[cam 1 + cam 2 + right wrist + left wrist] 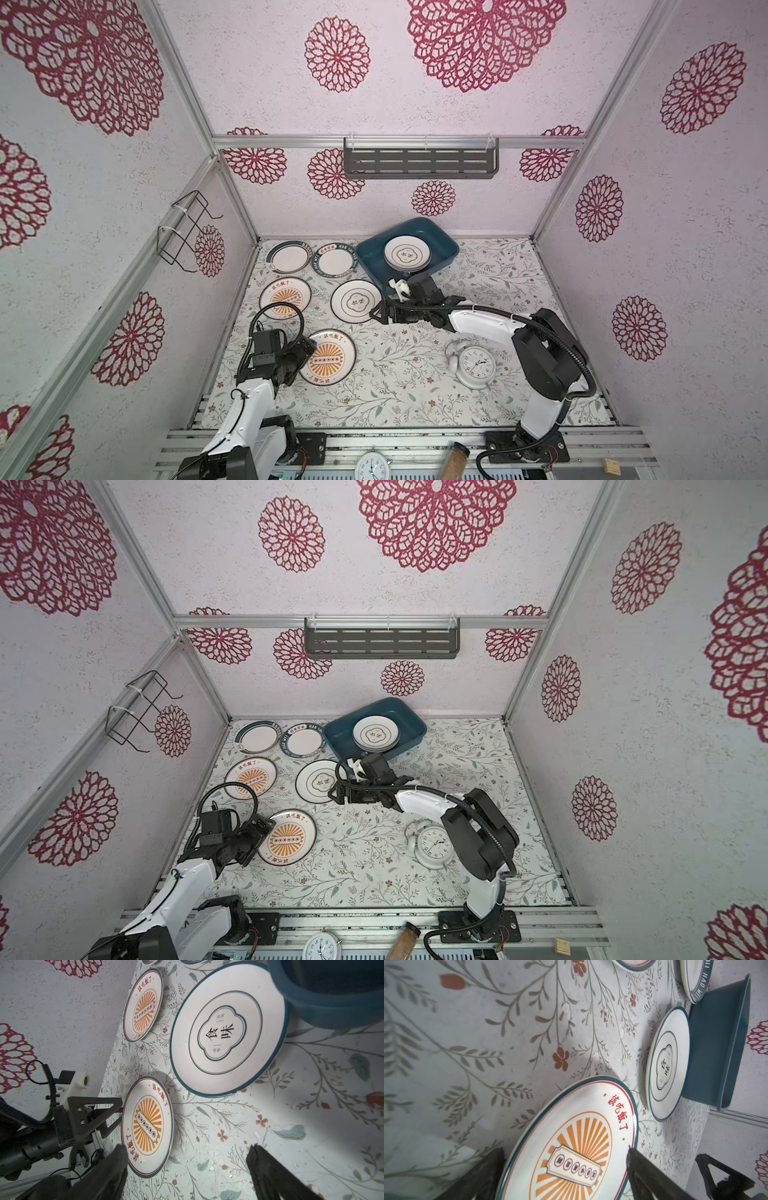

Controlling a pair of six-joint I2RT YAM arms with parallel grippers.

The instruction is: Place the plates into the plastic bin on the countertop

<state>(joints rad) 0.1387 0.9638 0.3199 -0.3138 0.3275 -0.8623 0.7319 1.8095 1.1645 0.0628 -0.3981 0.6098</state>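
Observation:
The teal plastic bin (446, 245) (415, 725) stands at the back of the countertop (395, 386) and holds a stack of plates (407, 251). Several more plates lie flat to its left. My left gripper (307, 347) (564, 1150) is open, its fingers straddling the left rim of the near sunburst plate (330, 357) (571, 1147) (147, 1126). My right gripper (379, 311) (187, 1159) hangs open over bare countertop, just off the near right edge of the quatrefoil plate (355, 300) (226, 1028), with nothing between its fingers.
A white alarm clock (473, 363) lies on the countertop under the right arm. Further plates sit at the back left: a second sunburst plate (285, 297) and two teal-rimmed plates (286, 257) (336, 259). A grey slotted shelf (419, 162) hangs on the back wall.

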